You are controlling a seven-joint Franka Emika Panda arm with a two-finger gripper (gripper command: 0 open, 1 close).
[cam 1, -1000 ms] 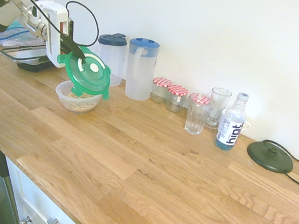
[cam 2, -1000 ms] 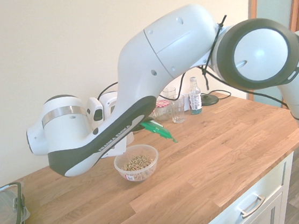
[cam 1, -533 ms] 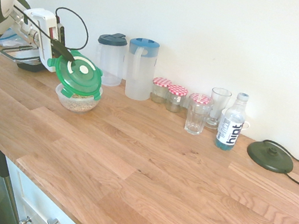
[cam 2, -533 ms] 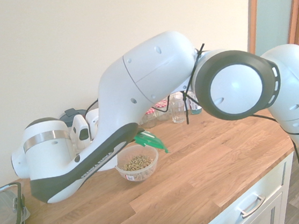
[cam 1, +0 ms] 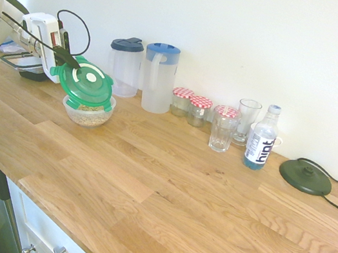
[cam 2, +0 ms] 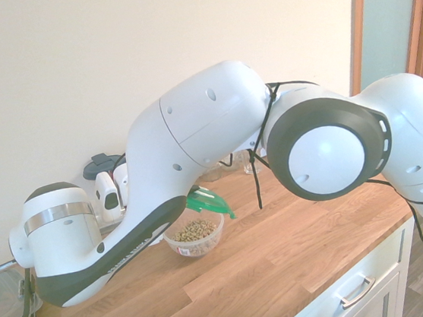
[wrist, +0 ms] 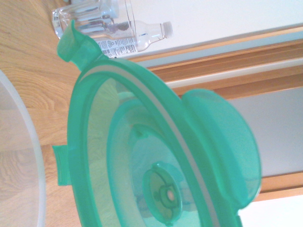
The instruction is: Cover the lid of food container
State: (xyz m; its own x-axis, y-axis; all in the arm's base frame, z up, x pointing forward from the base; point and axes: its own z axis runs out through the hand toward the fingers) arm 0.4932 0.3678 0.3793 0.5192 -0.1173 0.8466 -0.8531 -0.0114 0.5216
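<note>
on my first exterior feed a long wooden counter (cam 1: 165,185) runs along a white wall. at its far left sits a rectangular black-rimmed container (cam 1: 26,63), partly hidden behind the arm. just right of the work spot, against the wall, stand two clear jugs with blue lids (cam 1: 158,77). further right come three small jars with red checked lids (cam 1: 199,110), two drinking glasses (cam 1: 223,128), a water bottle with a blue label (cam 1: 262,138), and a black round disc with a cord (cam 1: 305,176) near the right end. none of these sits between the arm and the bowl.

the white arm reaches in from the left, its gripper (cam 1: 69,58) pointing roughly level and pinching the left edge of the lid (cam 1: 85,85) between closed fingers. the lid hangs tilted over the food container (cam 1: 88,111), its low edge close to the bowl's rim; i cannot tell whether they touch. in the second exterior view the arm's bulk hides the gripper, and only a green edge of the lid shows above the bowl.

the lid is round green plastic with clip tabs, a white ring and a central dot. the container is a small round translucent bowl holding brownish grains.
</note>
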